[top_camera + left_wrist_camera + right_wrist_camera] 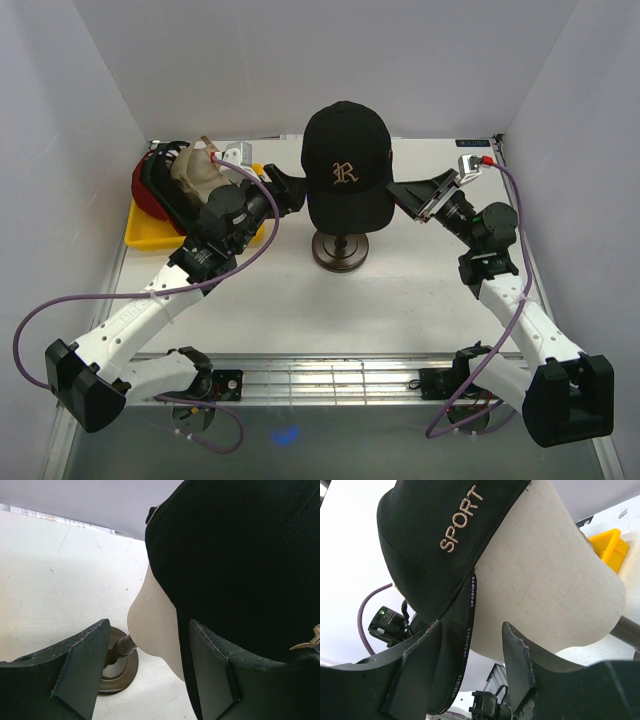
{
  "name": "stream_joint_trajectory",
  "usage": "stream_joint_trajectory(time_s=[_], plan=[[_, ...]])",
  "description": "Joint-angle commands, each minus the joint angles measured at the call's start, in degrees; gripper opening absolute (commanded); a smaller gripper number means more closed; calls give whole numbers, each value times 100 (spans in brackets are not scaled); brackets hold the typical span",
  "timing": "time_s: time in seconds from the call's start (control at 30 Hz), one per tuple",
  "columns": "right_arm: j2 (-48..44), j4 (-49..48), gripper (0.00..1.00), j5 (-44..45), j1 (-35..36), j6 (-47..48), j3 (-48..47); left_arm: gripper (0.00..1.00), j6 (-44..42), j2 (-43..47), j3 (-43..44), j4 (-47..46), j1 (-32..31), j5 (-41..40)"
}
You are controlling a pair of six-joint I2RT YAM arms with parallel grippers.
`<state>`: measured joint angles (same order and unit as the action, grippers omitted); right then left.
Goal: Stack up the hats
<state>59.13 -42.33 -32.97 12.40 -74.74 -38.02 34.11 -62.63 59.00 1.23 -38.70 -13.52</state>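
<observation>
One black cap [346,165] sits on the mannequin head [545,580] in the middle of the frame. More hats [175,180] lie in the yellow tray [140,232], upper left, so I think most stacking is left. My left claw [148,625] is spread wide beside the cap. My right claw [471,626] is spread around its rim, not pinching.

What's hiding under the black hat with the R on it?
A beige mannequin head on a dark stand. The hat covers its top, so only the lower part shows.
</observation>
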Motion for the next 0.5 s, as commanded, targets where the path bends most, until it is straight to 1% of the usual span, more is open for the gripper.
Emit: stream_joint_trajectory(time_s=[0.0,0.1,0.13,0.23,0.33,0.47], plan=[[2,-180,57,1,52,100,5,74,-9,5,208,-71,11,130],[2,-171,52,1,60,126,58,74,-18,-12,208,-71,11,139],[2,-153,44,19,60,126,84,74,-18,-21,208,-79,11,139],[-51,-57,34,98,60,205,137,74,-18,-21,191,-71,11,157],[-95,102,27,186,60,267,224,74,-18,-12,182,-71,11,157],[-165,355,24,256,60,416,216,74,-9,-12,147,-62,11,157]])
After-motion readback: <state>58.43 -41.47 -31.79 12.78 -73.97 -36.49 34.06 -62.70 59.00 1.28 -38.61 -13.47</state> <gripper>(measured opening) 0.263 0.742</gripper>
